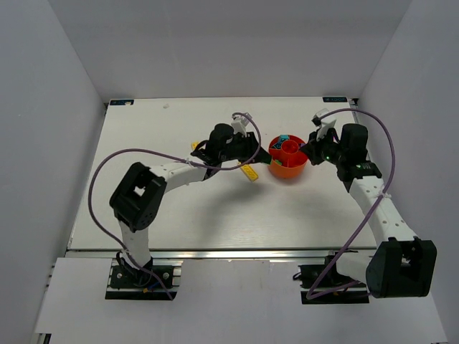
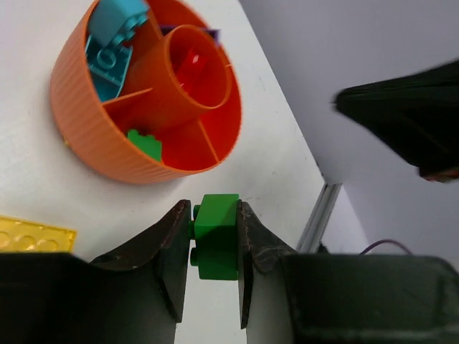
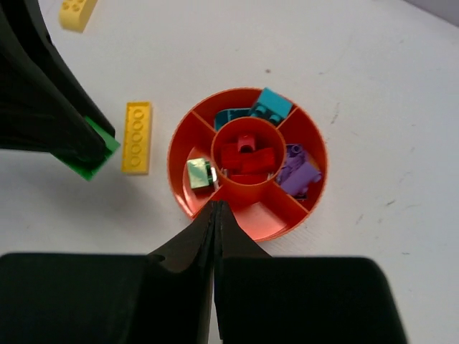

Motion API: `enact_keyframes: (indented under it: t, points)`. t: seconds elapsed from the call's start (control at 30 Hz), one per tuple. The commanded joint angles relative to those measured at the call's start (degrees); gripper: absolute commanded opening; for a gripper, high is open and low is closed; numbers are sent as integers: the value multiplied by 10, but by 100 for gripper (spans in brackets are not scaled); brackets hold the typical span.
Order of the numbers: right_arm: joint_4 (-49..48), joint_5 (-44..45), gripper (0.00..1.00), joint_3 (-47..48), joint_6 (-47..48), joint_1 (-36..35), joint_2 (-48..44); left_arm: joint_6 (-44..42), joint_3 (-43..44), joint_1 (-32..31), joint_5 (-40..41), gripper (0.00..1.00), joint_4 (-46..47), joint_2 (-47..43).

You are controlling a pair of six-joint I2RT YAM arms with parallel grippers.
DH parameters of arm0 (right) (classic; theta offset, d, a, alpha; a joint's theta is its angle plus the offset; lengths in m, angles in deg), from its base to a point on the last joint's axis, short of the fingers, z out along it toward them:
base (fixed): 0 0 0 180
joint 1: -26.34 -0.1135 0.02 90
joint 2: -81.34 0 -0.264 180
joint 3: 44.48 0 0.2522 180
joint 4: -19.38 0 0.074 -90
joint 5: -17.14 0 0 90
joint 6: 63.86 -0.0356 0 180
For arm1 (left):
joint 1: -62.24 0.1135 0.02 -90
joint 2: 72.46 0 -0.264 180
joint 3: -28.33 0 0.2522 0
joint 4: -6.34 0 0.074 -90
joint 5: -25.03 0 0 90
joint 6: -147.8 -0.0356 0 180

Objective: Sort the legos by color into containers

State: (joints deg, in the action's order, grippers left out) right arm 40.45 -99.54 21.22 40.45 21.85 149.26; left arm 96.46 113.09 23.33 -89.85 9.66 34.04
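Observation:
The round orange-red bowl (image 1: 287,172) stands right of the table's middle. In the right wrist view the bowl (image 3: 281,213) holds red legos (image 3: 244,156) in its centre cup, teal ones (image 3: 259,110), purple ones (image 3: 297,172) and one green brick (image 3: 199,174) in separate outer compartments. My left gripper (image 2: 213,208) is shut on a green brick (image 2: 216,247), held just left of the bowl (image 2: 84,122); it also shows in the top view (image 1: 256,156). My right gripper (image 3: 216,208) is shut and empty, above the bowl's right rim, and also shows in the top view (image 1: 310,151).
A flat yellow brick (image 3: 136,137) lies on the table left of the bowl, under my left gripper (image 3: 43,100). A second yellow brick (image 3: 77,13) lies farther left, also in the top view (image 1: 195,145). One bowl compartment is bare.

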Motion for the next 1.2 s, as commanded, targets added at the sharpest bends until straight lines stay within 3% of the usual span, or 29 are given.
enact_keyframes:
  t: [0.0,0.23,0.8,1.17]
  points:
    - [-56,47,0,-2,-35,9,-12,125,31,-5,7,0,64,11]
    - [-56,35,0,-3,-35,12,-11,161,53,-10,40,0,82,39]
    - [-55,26,0,-4,-34,14,-10,159,121,-15,126,14,28,103]
    - [-55,23,0,-4,-33,14,-11,157,150,-26,113,39,11,135]
